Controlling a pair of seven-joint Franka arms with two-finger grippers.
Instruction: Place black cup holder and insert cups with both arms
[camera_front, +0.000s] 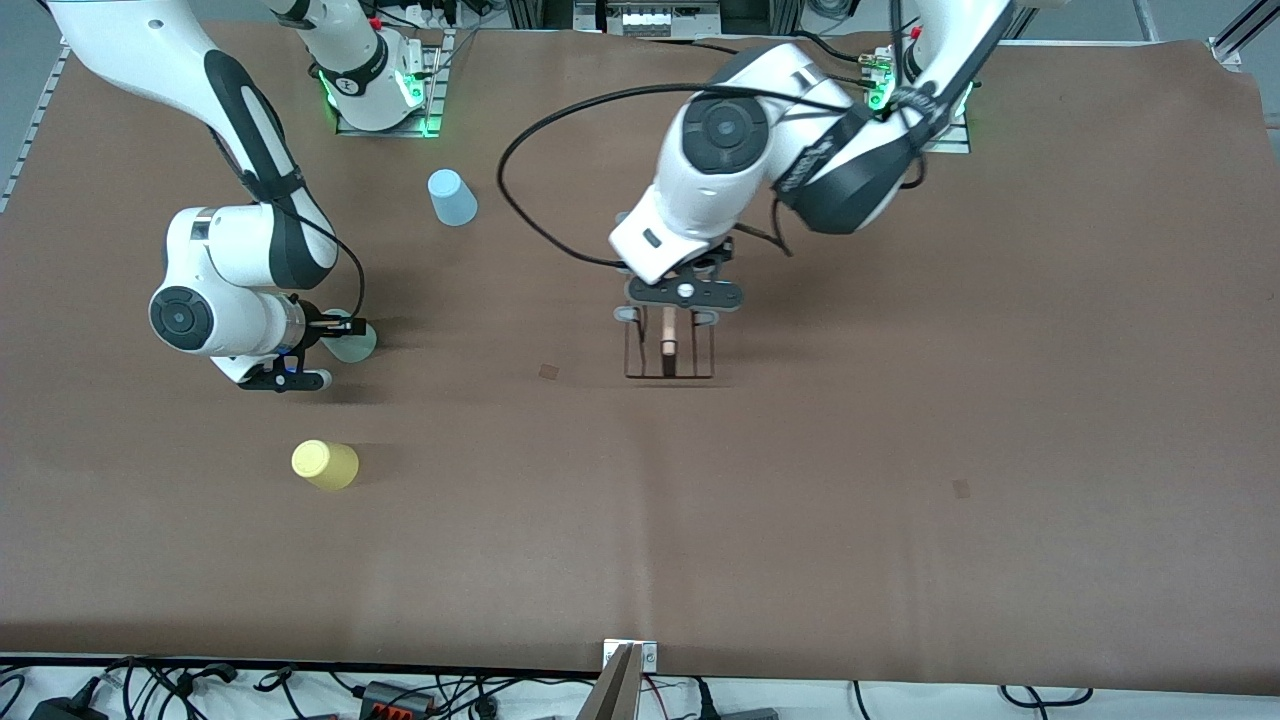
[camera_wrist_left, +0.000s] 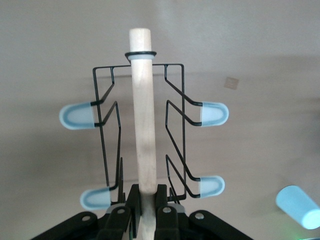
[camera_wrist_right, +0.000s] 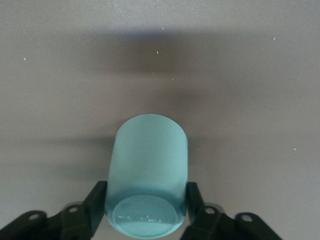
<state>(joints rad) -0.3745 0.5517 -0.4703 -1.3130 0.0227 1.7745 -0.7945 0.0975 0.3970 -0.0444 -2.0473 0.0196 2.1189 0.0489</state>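
The right gripper (camera_front: 338, 330) is low at the table toward the right arm's end, its fingers (camera_wrist_right: 95, 200) closing on the sides of the sage green cup (camera_front: 352, 342), which lies on its side with the closed bottom toward the wrist camera. That cup looks light, thin and smooth, so I'd judge a firm squeeze could flex it or let it slip; mid-wall, as here, seems the sensible hold.

Farther from the front camera sits the light blue cup (camera_front: 452, 197), upside down; nearer to it, the yellow cup (camera_front: 324, 465), also upside down.

Moving along to mid-table: the left gripper (camera_front: 668, 320) is clamped on the wooden rod (camera_wrist_left: 142, 115) of the black cup holder (camera_front: 668, 355), whose base is clear of the table. The wire frame looks stiff but light and tippy; the rod is the obvious handle.

The count: three cups, one holder, four grey-blue prong tips (camera_wrist_left: 214, 114) in view, two arms.
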